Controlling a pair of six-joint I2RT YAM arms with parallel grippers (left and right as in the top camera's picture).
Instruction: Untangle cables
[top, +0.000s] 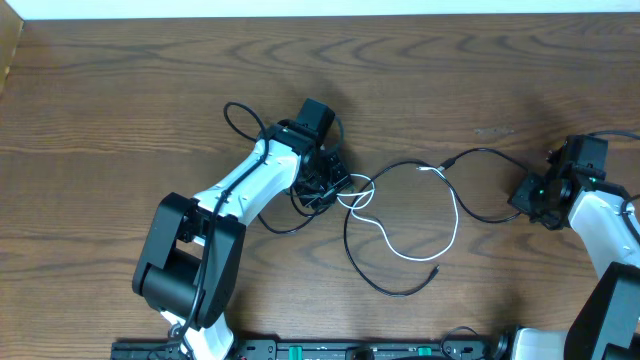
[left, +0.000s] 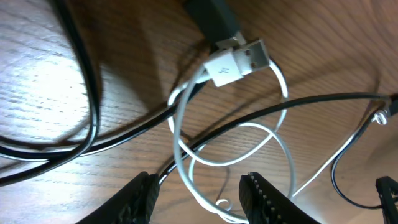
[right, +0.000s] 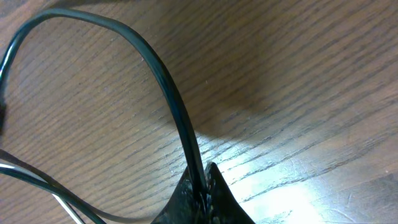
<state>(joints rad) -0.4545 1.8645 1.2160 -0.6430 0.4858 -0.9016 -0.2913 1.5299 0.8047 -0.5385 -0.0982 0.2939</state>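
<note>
Nearest the arm bases, a loose black cable (top: 432, 271) curves over the table (top: 120, 90), and its plug end lies free. Just beyond it the white cable (top: 455, 215) snakes from mid-table left into the knot (top: 345, 192). The left gripper (top: 325, 180) sits right on the knot. In the left wrist view its jaws (left: 199, 199) are apart, and the fingers (left: 258, 193) straddle loops of white cable (left: 186, 168) and black cord without pinching either. The white USB plug (left: 239, 62) lies past the loops, touching a black plug (left: 214, 18). On the right, well apart from the knot, the right gripper (top: 528, 195) is clamped tight on the held black cable (top: 485, 151). In the right wrist view the cord (right: 168, 93) runs straight into the closed fingertips (right: 202, 193), then arcs away over the wood. The held black cable trails left toward the knot. A further black loop (top: 240, 115) lies behind the left gripper.
</note>
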